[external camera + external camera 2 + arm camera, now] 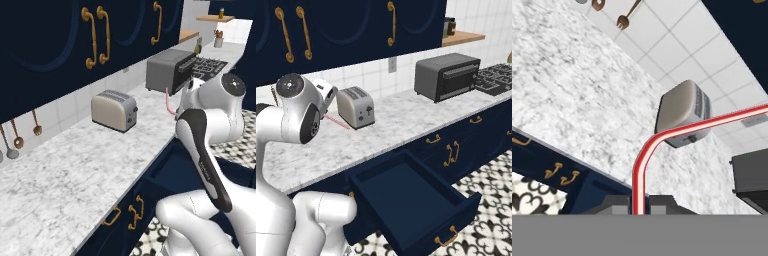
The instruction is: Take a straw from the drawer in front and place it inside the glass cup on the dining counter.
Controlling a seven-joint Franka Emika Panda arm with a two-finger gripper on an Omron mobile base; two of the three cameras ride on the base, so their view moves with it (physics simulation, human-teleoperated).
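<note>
above the marble worktop (75,165), raised off it, the straw (643,160) is pinched between the gripper (638,204) fingers, which are pressed tight on its lower end. seen from the hand, its short part runs up along the gripper's own axis, then past the bend the long part turns off sideways across the toaster (683,114). from the left base camera the straw (169,105) shows as a thin pink line dropping beside the hand, in front of the toaster oven (170,70). the arm is folded high, elbow up, wrist over the counter edge. below it the drawer (411,197) stands pulled open.
</note>
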